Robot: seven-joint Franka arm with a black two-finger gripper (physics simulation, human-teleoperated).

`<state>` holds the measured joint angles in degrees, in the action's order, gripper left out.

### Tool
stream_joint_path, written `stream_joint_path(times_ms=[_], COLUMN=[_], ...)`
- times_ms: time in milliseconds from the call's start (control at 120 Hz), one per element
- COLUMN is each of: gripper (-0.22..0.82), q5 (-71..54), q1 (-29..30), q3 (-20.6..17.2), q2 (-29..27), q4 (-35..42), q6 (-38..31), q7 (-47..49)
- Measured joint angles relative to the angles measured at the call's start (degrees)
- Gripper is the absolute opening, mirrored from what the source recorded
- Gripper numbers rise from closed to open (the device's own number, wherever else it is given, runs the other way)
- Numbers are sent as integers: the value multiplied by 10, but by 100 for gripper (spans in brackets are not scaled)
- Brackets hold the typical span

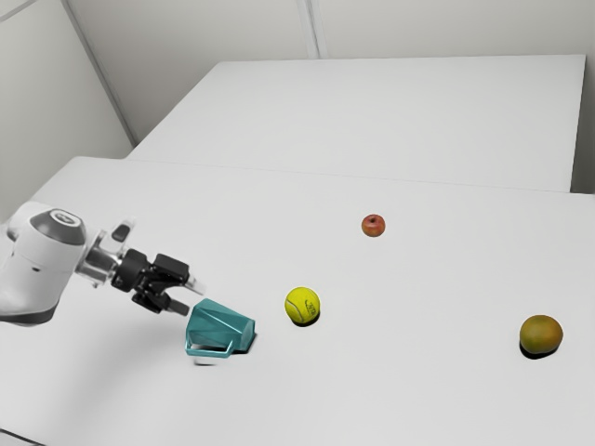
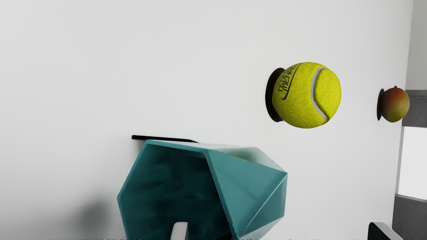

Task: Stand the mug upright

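Mug (image 1: 221,325) is lying on its side on the white worktop (image 1: 437,390), so it isn't standing upright. I'm seeing its mouth facing toward the exterior view's left, base pointing toward the right, handle (image 1: 212,352) sticking out on the side nearer the exterior camera. Pincer (image 1: 190,297) is hanging right by the mug's mouth end, tips angling down toward the worktop and toward the exterior view's right. It's spread wide: in the wrist view I'm getting the two fingers (image 2: 180,230) standing well apart, pinching nothing. One fingertip is overlapping the dark inside of the mug's mouth in that view, the other is showing past the base end, over bare worktop. I can't tell from here whether either one is touching the mug. Wrist camera is looking partly into the mouth and along the faceted teal wall. Tennis ball (image 1: 302,306) is sitting near the mug, just off its base end, apart from it, printed lettering and a pale seam showing. Small red apple (image 1: 373,225) is resting farther back from the exterior camera, beyond the ball. Mango-like fruit (image 1: 541,335), mixing olive and reddish brown, is sitting well apart over at the exterior view's right; the wrist view is picking it up beyond the ball. A second white surface (image 1: 372,116) is stretching behind the worktop, with pale walls (image 1: 214,28) rising past it.
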<state>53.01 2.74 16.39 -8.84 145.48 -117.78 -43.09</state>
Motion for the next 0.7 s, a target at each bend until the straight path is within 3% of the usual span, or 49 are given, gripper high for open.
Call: stream_joint_path(times_ms=[325,700], gripper=[59,59], q5=[4,99], q1=[-6,-11], q3=[0,-2], q2=[38,66], q4=[-1,-1], q6=[16,35], q7=[-36,-118])
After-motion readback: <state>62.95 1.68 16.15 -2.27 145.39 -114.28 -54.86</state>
